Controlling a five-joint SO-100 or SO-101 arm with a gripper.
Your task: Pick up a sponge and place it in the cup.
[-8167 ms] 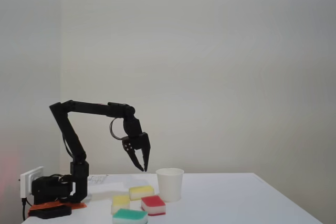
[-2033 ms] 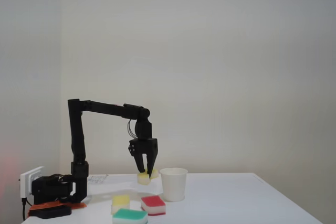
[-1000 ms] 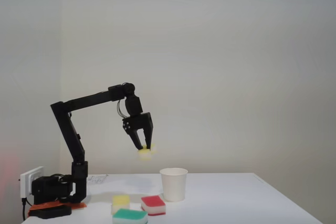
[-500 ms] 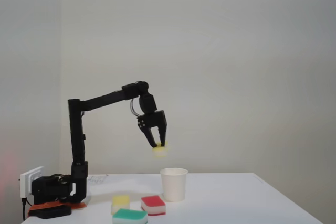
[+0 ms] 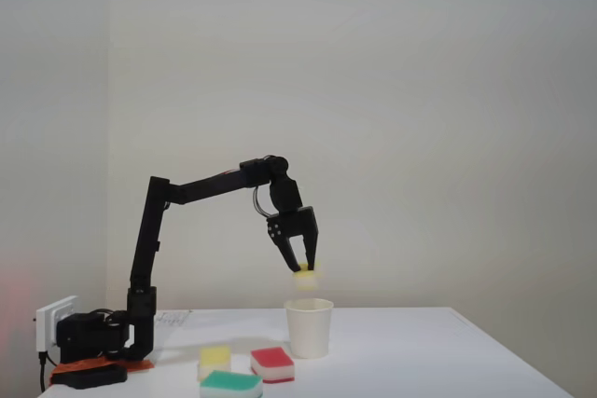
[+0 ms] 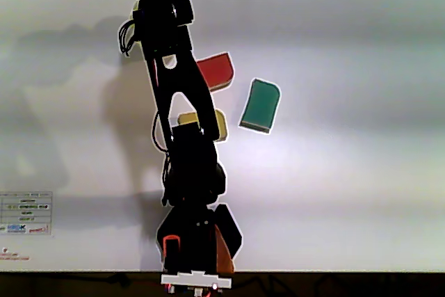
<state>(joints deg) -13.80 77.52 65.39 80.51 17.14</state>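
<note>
A matte black jointed arm [image 5: 201,185] with looping cables at the wrist and tapered jaws.

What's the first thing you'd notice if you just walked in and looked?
In the fixed view, the black arm reaches out and its gripper holds the sponge just above the cup. On the table near the cup lie a yellow sponge, a red sponge and a green sponge.

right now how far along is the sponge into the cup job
The pick looks done: the sponge is off the table, clamped in the gripper just above the cup. In hand is lining it up over the rim. Left: lowering or releasing it into the cup. Three other sponges lie on the table.
</note>
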